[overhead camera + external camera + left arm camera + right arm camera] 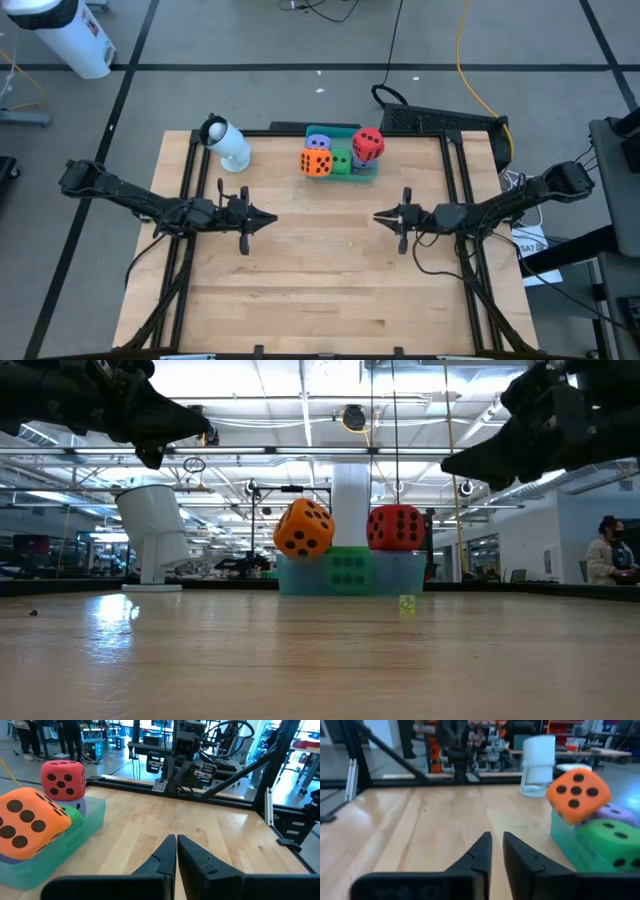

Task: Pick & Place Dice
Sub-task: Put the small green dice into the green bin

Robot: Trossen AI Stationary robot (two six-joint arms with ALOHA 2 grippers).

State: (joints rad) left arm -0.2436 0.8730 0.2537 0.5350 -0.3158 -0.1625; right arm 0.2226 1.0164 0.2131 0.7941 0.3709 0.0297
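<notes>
A translucent teal tray (362, 174) at the table's far middle holds the dice. The orange die (316, 163) sits tilted at the tray's left end, leaning on the green die (340, 163). The red die (368, 145) is perched on top at the right, and a light purple die (318, 142) lies behind. My left gripper (272, 218) hovers above the table, left of centre, pointing level toward the right, shut and empty. My right gripper (378, 216) faces it from the right, shut but for a narrow slit (496, 837), with nothing between its fingers.
A white cylindrical device (228, 145) stands on the table left of the tray. A tiny yellow thing (407, 603) lies on the wood in front of the tray. Black frame rails (182, 180) run along the table's sides. Bare wood lies between and in front of both grippers.
</notes>
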